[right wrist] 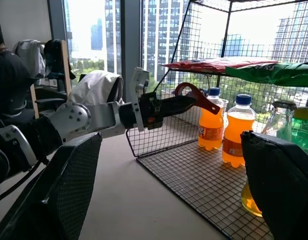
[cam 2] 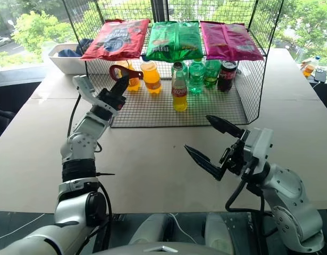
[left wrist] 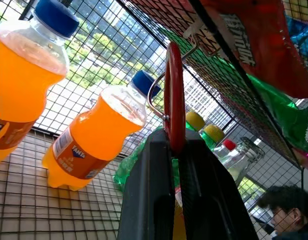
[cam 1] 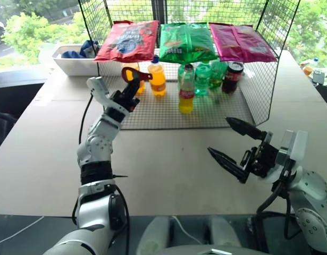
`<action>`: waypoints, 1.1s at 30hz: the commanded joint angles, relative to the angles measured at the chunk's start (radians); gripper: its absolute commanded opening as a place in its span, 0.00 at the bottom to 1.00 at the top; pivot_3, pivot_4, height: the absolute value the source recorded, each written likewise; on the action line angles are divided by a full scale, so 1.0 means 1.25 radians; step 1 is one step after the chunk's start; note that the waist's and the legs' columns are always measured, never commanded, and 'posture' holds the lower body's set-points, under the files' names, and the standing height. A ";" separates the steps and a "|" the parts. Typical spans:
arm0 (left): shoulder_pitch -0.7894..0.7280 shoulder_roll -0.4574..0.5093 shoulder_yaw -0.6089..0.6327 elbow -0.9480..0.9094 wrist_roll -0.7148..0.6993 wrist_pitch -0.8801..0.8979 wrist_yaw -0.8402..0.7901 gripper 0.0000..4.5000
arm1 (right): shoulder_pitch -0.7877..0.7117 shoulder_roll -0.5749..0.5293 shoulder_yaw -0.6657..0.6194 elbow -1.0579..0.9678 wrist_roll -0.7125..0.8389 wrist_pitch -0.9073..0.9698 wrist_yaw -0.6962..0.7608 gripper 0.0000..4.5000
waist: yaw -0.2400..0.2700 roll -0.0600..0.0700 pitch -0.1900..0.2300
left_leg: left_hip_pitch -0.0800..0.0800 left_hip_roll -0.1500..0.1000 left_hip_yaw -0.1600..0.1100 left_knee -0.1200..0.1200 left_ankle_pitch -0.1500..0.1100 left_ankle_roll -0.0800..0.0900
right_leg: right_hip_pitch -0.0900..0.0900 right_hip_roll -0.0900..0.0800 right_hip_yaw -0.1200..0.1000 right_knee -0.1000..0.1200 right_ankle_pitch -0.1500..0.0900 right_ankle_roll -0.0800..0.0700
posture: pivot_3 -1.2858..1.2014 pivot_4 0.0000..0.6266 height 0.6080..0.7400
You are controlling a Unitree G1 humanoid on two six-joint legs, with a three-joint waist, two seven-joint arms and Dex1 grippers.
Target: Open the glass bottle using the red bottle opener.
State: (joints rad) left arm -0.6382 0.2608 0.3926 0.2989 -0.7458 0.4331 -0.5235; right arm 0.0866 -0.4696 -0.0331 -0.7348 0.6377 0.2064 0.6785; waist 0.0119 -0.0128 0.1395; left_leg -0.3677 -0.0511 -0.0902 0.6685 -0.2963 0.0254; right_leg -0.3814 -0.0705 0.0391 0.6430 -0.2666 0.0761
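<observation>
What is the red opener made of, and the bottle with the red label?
The red bottle opener, clamped in the left gripper, looks like glossy red plastic or painted metal with a bare metal piece inside its ring; I can't tell which. The glass bottle looks like clear shiny glass: the yellow drink shows through.

Table [cam 1: 168, 170] bare between the two arms and the wire rack [cam 1: 248, 106]; open passage across it. Rack front is open; its side mesh walls and back mesh close off entry from the sides and rear. Chip bags [cam 1: 187, 42] lie on the rack's top, capping headroom above the bottles. Glass bottle [cam 1: 186, 89] stands near the front edge, apart from the rest, reachable from the front. Orange bottles [cam 1: 157, 78] to its left, green bottles [cam 1: 202, 78] and a dark can [cam 1: 233, 77] behind and right, crowded. Left gripper [cam 1: 130, 94] with the opener [cam 1: 134, 74] occupies the rack's left front corner. Right gripper [cam 1: 229, 141], jaws wide, hangs over bare table.
</observation>
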 commanded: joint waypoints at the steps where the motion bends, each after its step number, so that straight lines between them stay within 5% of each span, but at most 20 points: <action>1: -0.014 0.025 -0.016 0.004 0.032 -0.033 -0.031 0.02 | 0.002 0.001 -0.008 -0.011 -0.009 -0.023 0.002 1.00 | 0.000 0.000 0.000 | 0.000 0.000 0.000 0.000 0.000 0.000 | 0.000 0.000 0.000 0.000 0.000 0.000 | 0.52 0.24 1.00; 10: -0.029 0.055 -0.043 0.045 0.080 -0.069 -0.097 0.02 | 0.008 0.013 0.001 -0.008 -0.029 -0.034 -0.008 1.00 | 0.000 0.000 0.000 | 0.000 0.000 0.000 0.000 0.000 0.000 | 0.000 0.000 0.000 0.000 0.000 0.000 | 0.52 0.24 1.00; 18: -0.013 0.036 -0.045 -0.060 -0.030 0.041 -0.192 0.02 | 0.011 0.022 -0.002 -0.005 -0.040 -0.040 -0.013 1.00 | -0.001 0.000 0.000 | 0.000 0.000 0.000 0.000 0.000 0.000 | 0.000 0.000 0.000 0.000 0.000 0.000 | 0.52 0.24 1.00; 23: 0.055 0.058 -0.129 -0.195 -0.089 0.175 -0.279 0.02 | -0.002 0.038 0.000 0.021 -0.099 -0.027 -0.070 1.00 | -0.005 0.000 0.000 | 0.000 0.000 0.000 0.000 0.000 0.000 | 0.000 0.000 0.000 0.000 0.000 0.000 | 0.52 0.24 1.00; 33: 0.105 0.182 -0.350 -0.261 -0.077 0.302 -0.559 0.02 | -0.077 -0.038 0.007 0.021 0.103 0.380 -0.158 1.00 | -0.018 0.002 0.001 | 0.000 0.001 0.000 -0.001 0.000 0.000 | 0.000 0.000 0.001 0.000 0.000 0.000 | 0.52 0.24 1.00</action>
State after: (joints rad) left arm -0.4858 0.4794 -0.0256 -0.0091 -0.8479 0.8185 -1.1678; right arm 0.0064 -0.4947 -0.0029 -0.6625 0.6799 0.6054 0.4745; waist -0.0108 -0.0108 0.1413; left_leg -0.3680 -0.0509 -0.0902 0.6673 -0.2964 0.0256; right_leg -0.3818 -0.0709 0.0400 0.6429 -0.2668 0.0755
